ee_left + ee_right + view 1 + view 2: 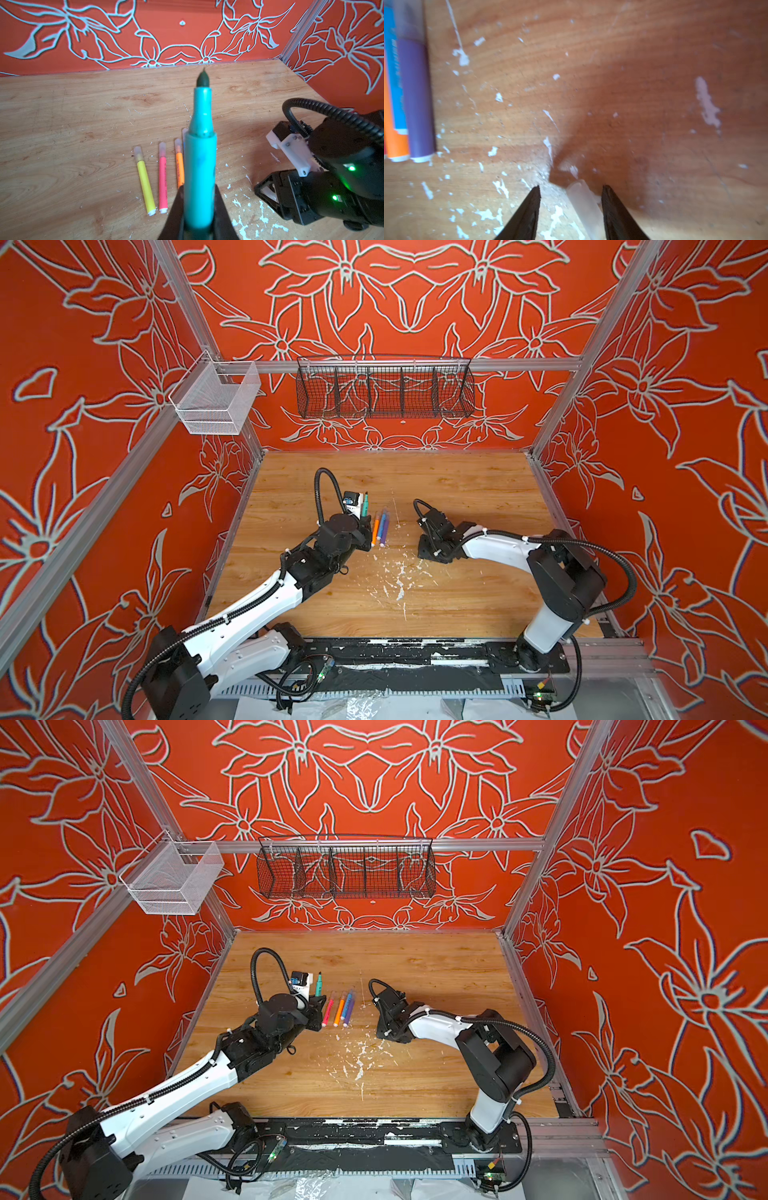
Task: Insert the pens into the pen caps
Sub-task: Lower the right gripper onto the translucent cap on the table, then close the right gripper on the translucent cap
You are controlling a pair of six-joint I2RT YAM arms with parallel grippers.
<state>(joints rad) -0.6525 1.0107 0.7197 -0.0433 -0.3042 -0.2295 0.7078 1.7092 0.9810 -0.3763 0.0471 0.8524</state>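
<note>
Left wrist view: the left tool (pixel 199 188) is clenched on the green pen (pixel 200 158), gripping its lower barrel. The pen's dark bare tip points away from the camera. Beyond it, on the bench (pixel 62 124), the yellow pen (pixel 145 180), pink pen (pixel 162 182) and orange pen (pixel 180 170) lie side by side, each wearing a translucent cap. The green barrel hides most of the blue pen (pixel 184 135); only its cap end peeks out.

Right wrist view: the right tool (pixel 571 188) stands released, low over the bench. A clear cap (pixel 584 205) lies between its fingers, close against one and apart from the other. The cap's near end is cut off by the frame, and the picture is blurred. The purple pen (pixel 417 99) lies well off to the side among white flecks (pixel 463 58), with the blue and orange barrels beside it.

Both top views show the green pen raised above the bench in the left tool, tip up, just beside the row of capped pens. The left arm covers the yellow pen in both. The right tool's fingers are hidden under its own wrist, and the clear cap cannot be made out.
</note>
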